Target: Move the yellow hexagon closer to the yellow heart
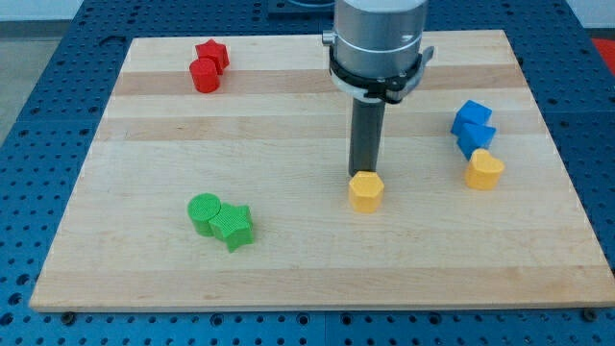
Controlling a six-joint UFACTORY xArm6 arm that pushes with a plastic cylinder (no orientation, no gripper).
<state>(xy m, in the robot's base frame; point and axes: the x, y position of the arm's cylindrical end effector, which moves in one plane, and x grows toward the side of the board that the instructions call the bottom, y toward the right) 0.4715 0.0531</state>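
Observation:
The yellow hexagon (366,191) lies on the wooden board (288,259) a little right of centre. The yellow heart (484,170) lies to its right, near the board's right side. My tip (362,174) stands at the hexagon's top edge, just above it in the view and seemingly touching it. The dark rod rises from there to the grey arm body (378,43) at the view's top.
Two blue blocks (474,128) sit just above the yellow heart, touching it. A red star and a red cylinder (208,66) sit at the top left. A green cylinder (204,212) and a green star (233,227) sit at the bottom left.

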